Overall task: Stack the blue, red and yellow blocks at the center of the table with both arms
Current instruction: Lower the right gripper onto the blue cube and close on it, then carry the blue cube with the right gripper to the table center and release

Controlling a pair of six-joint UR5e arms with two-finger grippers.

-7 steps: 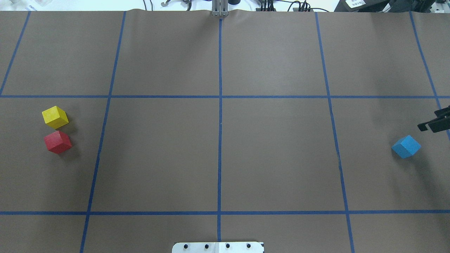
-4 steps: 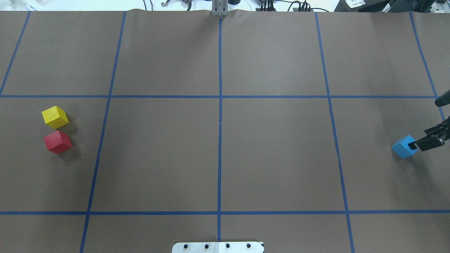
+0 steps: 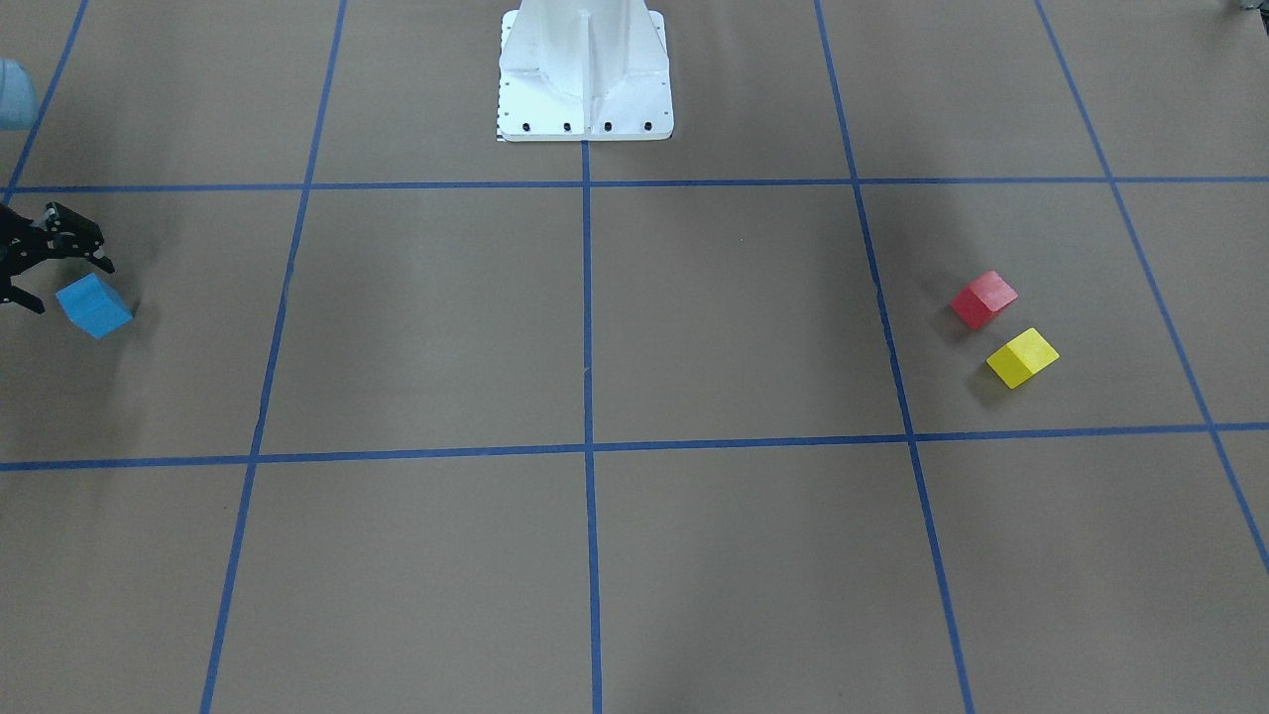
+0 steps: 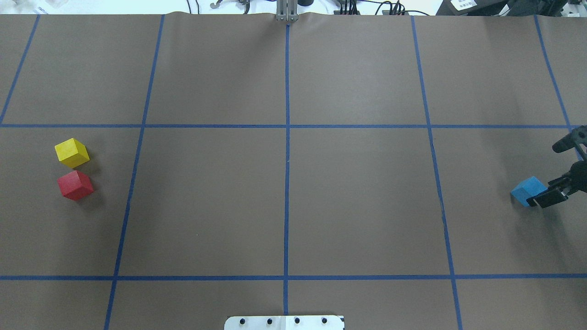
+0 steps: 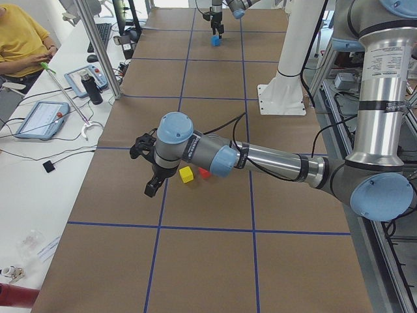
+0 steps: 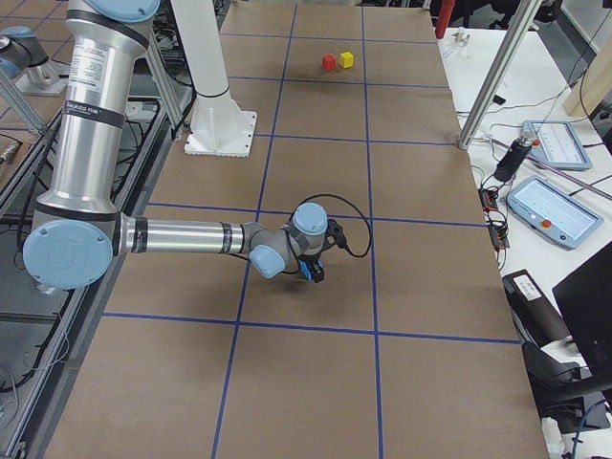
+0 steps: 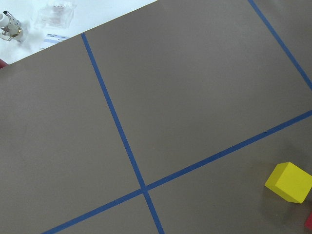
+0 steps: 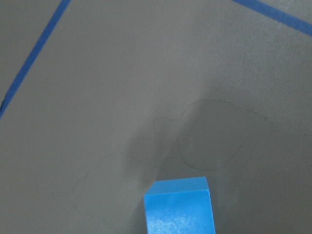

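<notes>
Right tool (image 4: 544, 176) hanging low at right end of surface (image 4: 357, 192), jaws spread wide. Blue block (image 4: 527, 190) sitting on surface partly between them; contact unclear. Red block (image 4: 75, 185) and yellow block (image 4: 72, 152) lying just beside each other at left end, yellow farther out. Left tool (image 5: 146, 171) hovering near them, jaws spread wide.

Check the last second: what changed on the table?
The right gripper came in from the table's right edge and down to the blue block. Its fingers are now open around the block, with no grasp yet. Nothing was picked up or let go. The blue block, red block and yellow block stayed where they were.
</notes>
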